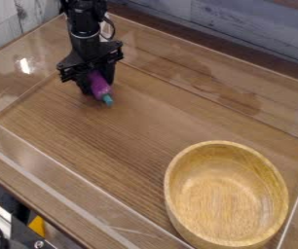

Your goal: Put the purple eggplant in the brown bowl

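The tool (91, 86) appears clenched on the purple eggplant (101, 86) at the far left of the counter (132, 146). Grasping looks done; carrying it to the brown bowl (226, 195), near right and well apart, and releasing it there remain.

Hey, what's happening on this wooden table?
A black robot gripper at the far left of the table is closed on a small purple toy eggplant with a teal tip. The big round tan wooden bowl sits at the near right with nothing in it, so the eggplant isn't in there yet.
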You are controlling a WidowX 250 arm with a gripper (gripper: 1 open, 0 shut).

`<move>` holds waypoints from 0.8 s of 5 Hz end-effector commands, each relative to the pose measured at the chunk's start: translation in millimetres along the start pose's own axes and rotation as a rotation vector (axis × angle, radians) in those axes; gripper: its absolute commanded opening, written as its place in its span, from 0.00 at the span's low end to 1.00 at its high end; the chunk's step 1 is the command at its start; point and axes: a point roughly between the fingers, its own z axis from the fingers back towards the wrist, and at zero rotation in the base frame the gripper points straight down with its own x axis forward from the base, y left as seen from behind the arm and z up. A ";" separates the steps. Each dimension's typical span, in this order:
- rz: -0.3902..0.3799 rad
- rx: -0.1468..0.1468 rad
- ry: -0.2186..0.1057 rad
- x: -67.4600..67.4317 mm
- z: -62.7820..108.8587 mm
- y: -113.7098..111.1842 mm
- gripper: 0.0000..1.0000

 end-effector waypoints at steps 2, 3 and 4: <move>-0.098 -0.042 -0.064 7.5 45.7 -4.7 0.00; -0.168 -0.043 -0.061 2.6 56.5 -5.4 0.00; -0.221 -0.043 -0.054 -2.4 65.5 -5.3 0.00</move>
